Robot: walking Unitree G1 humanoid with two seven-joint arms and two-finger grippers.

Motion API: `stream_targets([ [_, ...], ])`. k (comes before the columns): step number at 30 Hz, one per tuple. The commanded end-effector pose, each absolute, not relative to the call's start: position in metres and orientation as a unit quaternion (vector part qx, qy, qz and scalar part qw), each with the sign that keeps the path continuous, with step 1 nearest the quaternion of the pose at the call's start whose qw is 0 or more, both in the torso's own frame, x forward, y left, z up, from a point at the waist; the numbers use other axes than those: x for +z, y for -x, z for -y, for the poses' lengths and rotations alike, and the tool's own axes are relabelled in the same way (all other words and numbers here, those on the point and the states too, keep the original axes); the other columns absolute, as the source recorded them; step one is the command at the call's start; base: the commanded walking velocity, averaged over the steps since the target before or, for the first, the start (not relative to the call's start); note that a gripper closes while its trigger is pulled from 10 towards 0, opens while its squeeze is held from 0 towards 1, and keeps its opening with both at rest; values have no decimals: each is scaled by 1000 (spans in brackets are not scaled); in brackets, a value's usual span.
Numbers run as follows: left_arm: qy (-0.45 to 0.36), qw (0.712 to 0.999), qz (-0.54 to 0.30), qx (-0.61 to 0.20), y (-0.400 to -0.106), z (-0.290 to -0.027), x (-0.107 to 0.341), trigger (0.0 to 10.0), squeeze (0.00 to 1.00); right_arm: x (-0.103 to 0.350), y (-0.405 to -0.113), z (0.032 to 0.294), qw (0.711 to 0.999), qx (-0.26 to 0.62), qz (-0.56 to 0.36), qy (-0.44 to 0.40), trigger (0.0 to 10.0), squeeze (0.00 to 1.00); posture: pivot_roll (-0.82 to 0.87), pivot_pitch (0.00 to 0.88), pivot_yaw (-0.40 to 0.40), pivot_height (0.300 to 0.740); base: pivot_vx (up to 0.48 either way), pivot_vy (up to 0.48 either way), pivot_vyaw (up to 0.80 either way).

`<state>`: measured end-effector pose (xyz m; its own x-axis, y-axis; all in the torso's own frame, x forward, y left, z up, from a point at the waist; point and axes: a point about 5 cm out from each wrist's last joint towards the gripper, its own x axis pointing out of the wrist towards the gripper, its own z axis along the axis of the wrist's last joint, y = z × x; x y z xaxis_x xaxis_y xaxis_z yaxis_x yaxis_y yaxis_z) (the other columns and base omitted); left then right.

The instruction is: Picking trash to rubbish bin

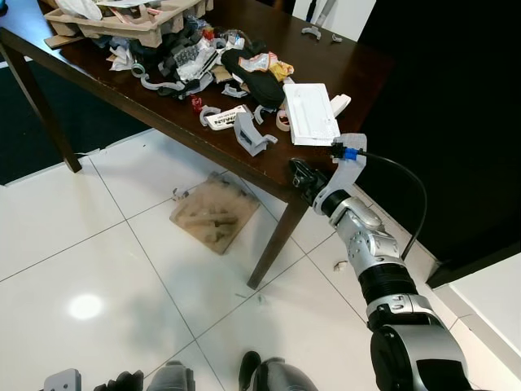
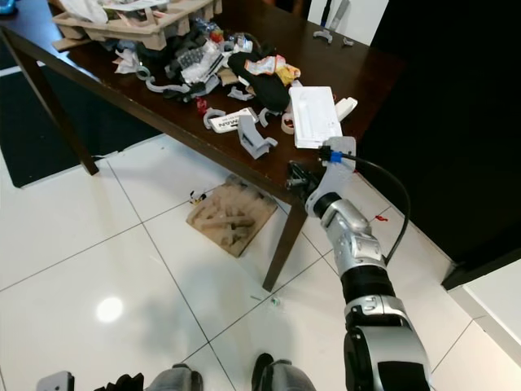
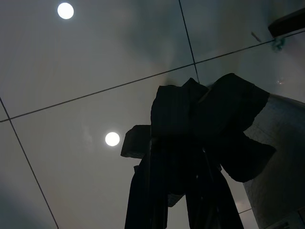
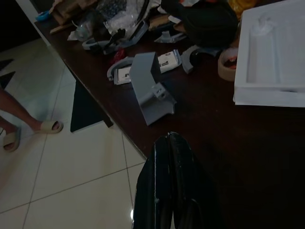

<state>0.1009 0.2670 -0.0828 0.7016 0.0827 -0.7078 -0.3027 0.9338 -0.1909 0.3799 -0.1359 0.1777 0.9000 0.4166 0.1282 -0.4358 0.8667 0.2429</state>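
notably, the right gripper [image 1: 305,177], fingers pressed together and empty, hovers at the edge of the table [image 1: 342,73]; the grey plastic bracket [image 1: 251,134] lies just ahead of it, upright, among the trash. the left gripper [image 3: 190,157] hangs over the floor, clamping a dark scrap [image 3: 214,119].

Arm posture: right raised, left hanging.
Silver right arm [image 1: 370,244] extends forward; its black two-fingered right gripper [image 4: 167,143] has fingers pressed together. Black left gripper [image 3: 183,152] hangs low, fingers indistinct.
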Motion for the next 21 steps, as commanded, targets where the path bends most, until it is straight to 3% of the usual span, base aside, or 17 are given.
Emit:
stream_targets([
  [1,156,898,-397,105,-89,-257,-90,10000,0,176,-380,135,967,214,32,-131,10000,0,207,195,-107,740,0,0,0],
  [2,156,897,-399,106,-88,-256,-91,10000,0,176,-380,130,967,218,33,-131,10000,400,207,195,-107,740,0,0,0],
  [3,157,896,-402,107,-89,-255,-92,10000,0,177,-380,124,964,226,34,-135,10000,1000,210,195,-110,740,0,0,0],
  [5,167,894,-399,114,-91,-253,-92,10000,0,182,-381,111,958,244,42,-146,10000,1000,217,191,-114,740,0,0,0],
  [16,178,892,-396,127,-94,-251,-92,10000,0,194,-381,94,944,284,60,-156,10000,1000,232,179,-119,740,0,0,0],
  [17,181,890,-398,128,-94,-250,-93,10000,0,194,-381,90,946,281,58,-149,10000,902,238,173,-120,740,0,0,0],
  [19,184,889,-399,128,-94,-249,-94,10000,0,194,-382,88,948,279,56,-144,10000,902,238,173,-120,740,0,0,0],
  [20,190,887,-399,130,-94,-247,-94,10000,0,193,-382,84,949,278,53,-139,10000,0,244,166,-124,740,0,0,0],
  [21,192,887,-398,132,-94,-246,-94,10000,0,192,-382,83,949,279,52,-137,10000,0,244,166,-124,740,0,0,0],
])
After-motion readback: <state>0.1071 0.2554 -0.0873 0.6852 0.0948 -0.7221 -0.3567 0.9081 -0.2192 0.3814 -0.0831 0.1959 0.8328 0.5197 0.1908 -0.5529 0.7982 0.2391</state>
